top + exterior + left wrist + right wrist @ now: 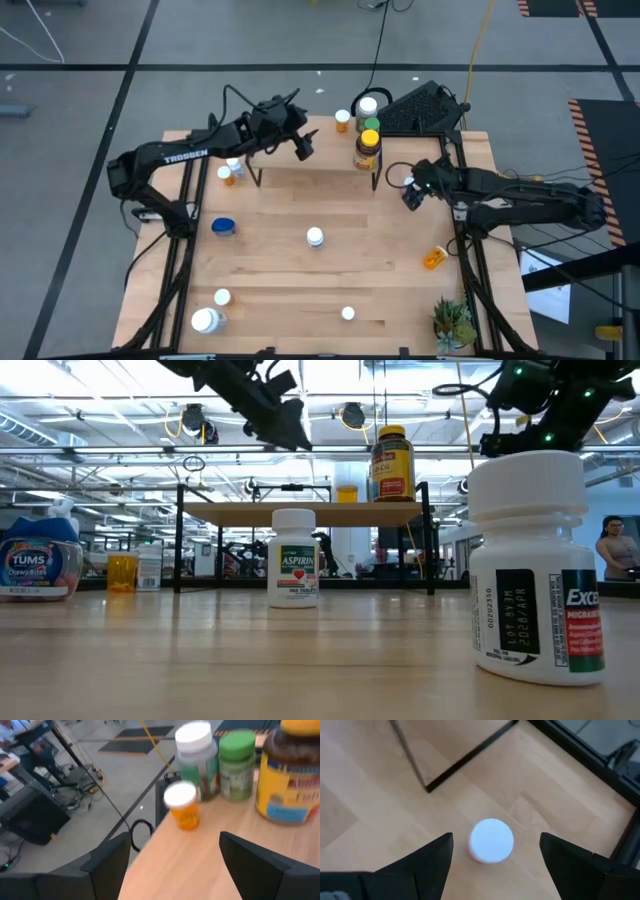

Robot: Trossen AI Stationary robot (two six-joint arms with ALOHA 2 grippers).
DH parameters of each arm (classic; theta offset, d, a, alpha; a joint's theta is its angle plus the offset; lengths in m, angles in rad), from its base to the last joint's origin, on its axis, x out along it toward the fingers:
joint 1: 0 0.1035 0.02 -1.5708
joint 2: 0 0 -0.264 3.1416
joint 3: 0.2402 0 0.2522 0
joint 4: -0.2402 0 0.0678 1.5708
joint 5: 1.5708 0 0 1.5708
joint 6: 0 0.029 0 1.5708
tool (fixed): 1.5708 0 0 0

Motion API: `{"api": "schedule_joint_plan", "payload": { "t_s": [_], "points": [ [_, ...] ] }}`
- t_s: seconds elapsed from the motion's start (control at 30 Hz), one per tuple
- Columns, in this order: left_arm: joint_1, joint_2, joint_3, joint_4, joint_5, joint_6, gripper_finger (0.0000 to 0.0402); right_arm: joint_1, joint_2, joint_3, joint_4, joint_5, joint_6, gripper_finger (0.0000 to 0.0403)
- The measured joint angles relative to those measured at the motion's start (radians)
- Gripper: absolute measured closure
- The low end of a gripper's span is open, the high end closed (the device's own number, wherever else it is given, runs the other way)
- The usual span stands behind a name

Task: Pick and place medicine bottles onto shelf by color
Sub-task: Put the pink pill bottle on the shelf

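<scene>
While the left gripper [303, 146] hangs wide and empty over the shelf [320, 150], the right gripper [412, 192] hangs wide above a white-capped bottle [491, 840] beside the shelf's right leg. On shelf, right end: amber jar with yellow lid [367, 148], green-capped bottle [371, 126], white-capped bottle [367, 105], small orange bottle [343, 120]. Other bottles stand scattered on the table [280, 250], including the aspirin bottle [315, 237].

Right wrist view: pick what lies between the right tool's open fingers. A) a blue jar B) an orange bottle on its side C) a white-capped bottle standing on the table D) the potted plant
C: the right tool hangs open above a round white cap on the wooden table.
</scene>
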Motion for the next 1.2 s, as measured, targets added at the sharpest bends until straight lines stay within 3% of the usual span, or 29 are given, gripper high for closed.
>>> {"api": "schedule_joint_plan", "payload": {
  "t_s": [0.23, 0.6, 0.87, 1.2],
  "points": [
    [-0.001, -0.066, -0.092, 0.013, -0.081, -0.042, 0.0092, -0.054, 0.036, 0.0, 0.007, -0.005, 0.033, 0.0112],
    [-0.002, -0.123, -0.268, 0.089, -0.086, -0.096, 0.0092, -0.109, 0.089, 0.0, 0.036, -0.007, 0.061, 0.0112],
    [-0.002, -0.122, -0.303, 0.103, -0.086, -0.104, 0.0092, -0.111, 0.142, 0.001, 0.055, -0.086, 0.07, 0.0112],
    [-0.003, -0.123, -0.303, 0.102, -0.079, -0.11, 0.0092, -0.111, 0.202, 0.0, 0.048, -0.063, 0.093, 0.0112]
  ]
}}
